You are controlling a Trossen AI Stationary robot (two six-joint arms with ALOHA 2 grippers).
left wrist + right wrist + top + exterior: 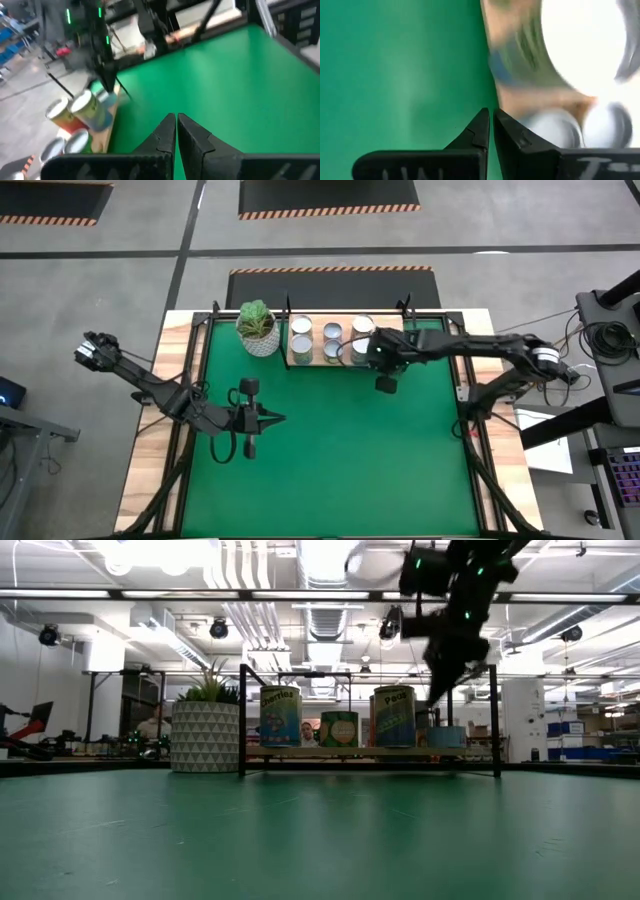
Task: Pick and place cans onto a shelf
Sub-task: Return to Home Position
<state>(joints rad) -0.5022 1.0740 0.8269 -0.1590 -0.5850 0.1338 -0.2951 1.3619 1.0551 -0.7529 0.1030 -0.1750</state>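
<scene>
Several cans with silver tops stand upright on the wooden shelf at the far middle of the green mat; they also show in the low view. My right gripper is shut and empty. It hangs above the mat at the shelf's near right corner and points down; its wrist view shows the shelf edge and blurred can tops beside it. My left gripper is shut and empty over the mat's left middle, as its wrist view shows.
A white patterned pot with a green plant stands just left of the shelf. Thin black posts rise at the shelf's corners. The green mat is bare on its near half.
</scene>
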